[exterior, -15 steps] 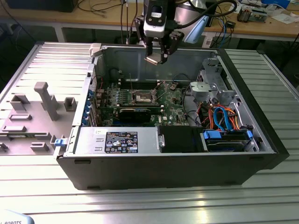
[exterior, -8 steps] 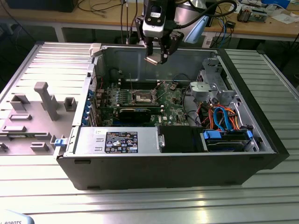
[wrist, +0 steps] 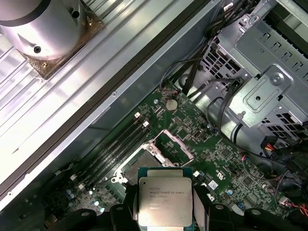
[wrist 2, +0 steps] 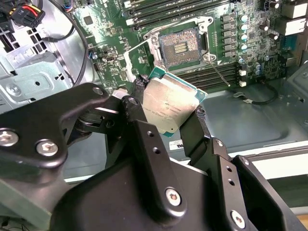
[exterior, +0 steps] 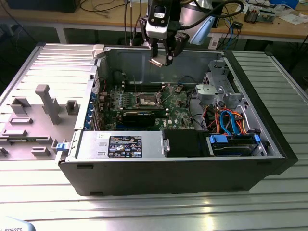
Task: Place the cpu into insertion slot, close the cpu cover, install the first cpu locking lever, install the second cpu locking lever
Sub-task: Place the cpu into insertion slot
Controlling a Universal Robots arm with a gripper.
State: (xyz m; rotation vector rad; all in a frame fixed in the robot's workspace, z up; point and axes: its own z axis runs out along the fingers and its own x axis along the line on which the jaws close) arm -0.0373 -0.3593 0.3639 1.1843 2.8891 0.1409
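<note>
My claw [wrist 2: 170,100] is clamped on the cpu [wrist 2: 166,108] by two opposite edges, metal top up, which I judge leaves its underside free for seating. I hold it in the air above the motherboard [wrist 2: 250,43], well apart from the bare insertion slot [wrist 2: 180,45].

Over insertion slot [exterior: 146,100]: I see open air.
Its 3 o'clock, exterior view: drive cage [exterior: 216,89].
Its 6 o'clock: black card [exterior: 139,117].

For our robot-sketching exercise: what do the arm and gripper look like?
The arm is silver-grey with a light blue part, and black cables loop beside it. The gripper is matte black: jointed flat links fastened with silvery screws, ending in two slim black fingers.
</note>
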